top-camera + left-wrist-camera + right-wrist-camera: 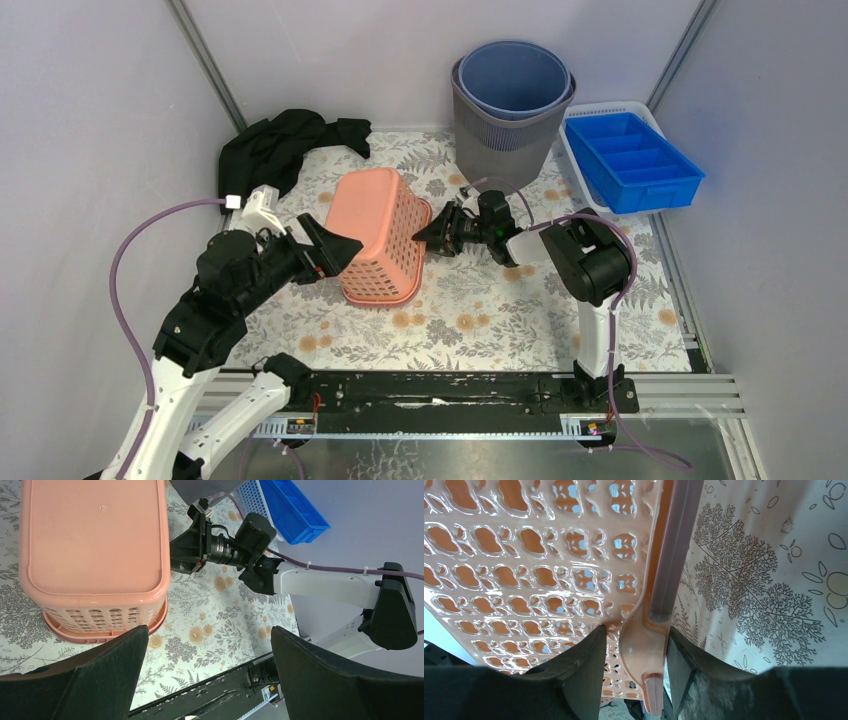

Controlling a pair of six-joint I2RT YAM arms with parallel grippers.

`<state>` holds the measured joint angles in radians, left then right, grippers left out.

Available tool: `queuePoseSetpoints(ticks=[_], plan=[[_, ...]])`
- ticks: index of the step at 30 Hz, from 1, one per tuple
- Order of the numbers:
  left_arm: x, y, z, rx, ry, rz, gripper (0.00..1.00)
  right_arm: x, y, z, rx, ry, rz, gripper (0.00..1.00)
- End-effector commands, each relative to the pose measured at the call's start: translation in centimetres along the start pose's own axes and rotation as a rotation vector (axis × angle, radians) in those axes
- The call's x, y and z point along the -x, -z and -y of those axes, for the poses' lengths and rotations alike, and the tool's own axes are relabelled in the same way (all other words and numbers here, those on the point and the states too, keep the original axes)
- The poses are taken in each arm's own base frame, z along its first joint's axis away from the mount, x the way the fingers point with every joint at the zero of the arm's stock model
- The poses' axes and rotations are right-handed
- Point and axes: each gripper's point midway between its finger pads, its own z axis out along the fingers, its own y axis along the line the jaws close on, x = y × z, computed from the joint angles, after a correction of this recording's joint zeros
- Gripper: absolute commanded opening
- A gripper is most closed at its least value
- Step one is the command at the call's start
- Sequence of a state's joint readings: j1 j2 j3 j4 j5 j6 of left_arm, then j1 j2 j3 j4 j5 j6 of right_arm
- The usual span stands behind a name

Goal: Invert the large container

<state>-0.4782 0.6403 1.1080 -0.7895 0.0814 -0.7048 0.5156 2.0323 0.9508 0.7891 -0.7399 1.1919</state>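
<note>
The large container is a pink perforated basket (378, 232). It stands on the floral cloth with its solid base facing up and its rim down (95, 535). My right gripper (432, 238) reaches in from the right and is shut on the basket's thick rim at a handle lug (644, 650), with one finger against the mesh wall (524, 555) and the other on the outside. My left gripper (335, 252) hovers at the basket's left near corner. It is wide open (209, 632) with only cloth between its fingers, and it does not touch the basket.
A grey bin with a blue bucket nested in it (512, 105) stands at the back. A blue divided tray (632, 160) sits back right in a white crate. A black cloth (285, 145) lies back left. The black base rail (450, 390) runs along the near edge.
</note>
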Motion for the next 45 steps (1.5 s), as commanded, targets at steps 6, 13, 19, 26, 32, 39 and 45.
queuePoseSetpoints(ticks=[6,13,19,26,32,39,45], plan=[[0.9,-0.4,0.9,-0.047,-0.003,0.043,1.00,0.4,0.3,0.1,-0.039,0.033,0.026,0.40],[0.7,-0.4,0.8,-0.047,0.000,0.040,1.00,0.3,0.5,-0.6,0.004,0.034,0.025,0.48],[0.7,-0.3,0.9,-0.049,0.003,0.040,1.00,0.3,0.9,-1.7,0.070,0.026,0.028,0.48],[0.6,-0.4,0.8,-0.046,0.005,0.037,1.00,0.4,1.1,-2.2,0.104,0.022,0.028,0.54],[0.7,-0.5,0.9,-0.047,0.005,0.036,1.00,0.4,1.2,-2.1,0.106,0.018,0.028,0.55],[0.6,-0.5,0.8,-0.047,0.005,0.036,1.00,0.5,1.0,-0.7,0.046,0.008,0.027,0.53],[0.6,-0.8,0.8,-0.047,0.006,0.034,1.00,0.8,1.2,1.2,-0.095,0.056,0.044,0.49]])
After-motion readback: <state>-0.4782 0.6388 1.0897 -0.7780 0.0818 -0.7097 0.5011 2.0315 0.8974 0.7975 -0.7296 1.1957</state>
